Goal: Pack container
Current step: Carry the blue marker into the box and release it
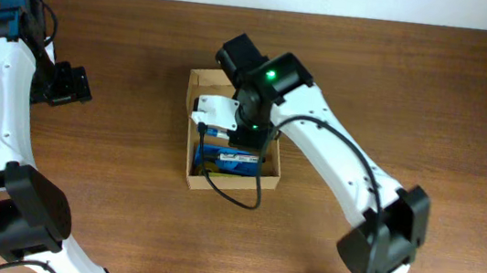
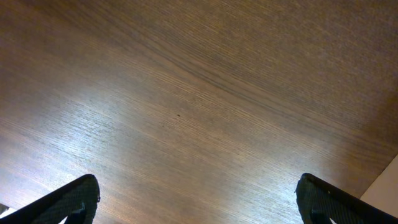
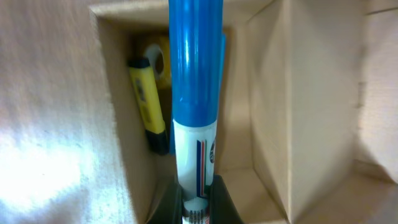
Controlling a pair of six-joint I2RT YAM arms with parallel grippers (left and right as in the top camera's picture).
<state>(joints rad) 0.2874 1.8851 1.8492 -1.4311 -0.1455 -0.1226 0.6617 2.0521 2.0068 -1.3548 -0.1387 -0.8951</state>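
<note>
The tan cardboard container (image 1: 191, 131) sits open at the table's middle, and its inside walls fill the right wrist view (image 3: 298, 106). My right gripper (image 3: 198, 202) is shut on a white marker with a blue cap (image 3: 195, 81) and holds it above the container; in the overhead view the right gripper (image 1: 245, 141) is over the container. A yellow highlighter (image 3: 147, 102) lies in the container's bottom, left of the marker. Blue items (image 1: 231, 161) lie in the container. My left gripper (image 2: 199, 202) is open and empty over bare table at the far left (image 1: 70, 86).
The brown wooden table (image 1: 414, 92) extends all round the container. A black cable (image 1: 233, 190) loops over the container's front edge. The container's light edge (image 2: 385, 186) shows at the lower right of the left wrist view.
</note>
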